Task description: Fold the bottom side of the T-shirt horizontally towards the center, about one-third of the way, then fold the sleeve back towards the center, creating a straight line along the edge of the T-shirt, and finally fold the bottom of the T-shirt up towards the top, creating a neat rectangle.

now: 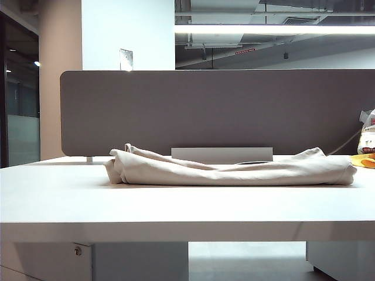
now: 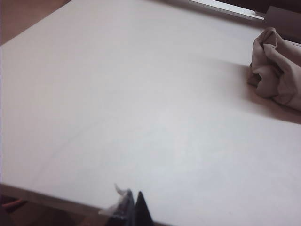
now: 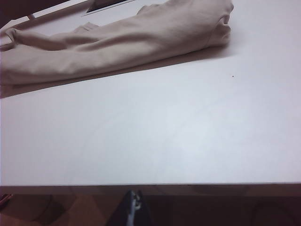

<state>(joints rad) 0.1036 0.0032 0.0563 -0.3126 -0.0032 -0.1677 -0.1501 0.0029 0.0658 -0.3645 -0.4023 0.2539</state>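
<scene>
The left gripper (image 2: 134,207) is sitting at the near edge of the white worktop (image 1: 176,205), its tips pressed together on nothing, well apart from the T-shirt (image 1: 228,168), whose bunched end is showing at the far side of the left wrist view. The beige T-shirt is lying as a long rumpled roll across the back of the worktop, in front of the grey divider panel (image 1: 217,111). A yellow and white packet (image 1: 367,146) is resting past its right end. The right gripper (image 3: 134,207) is hanging above the worktop's near edge, likewise closed and empty, away from the garment.
</scene>
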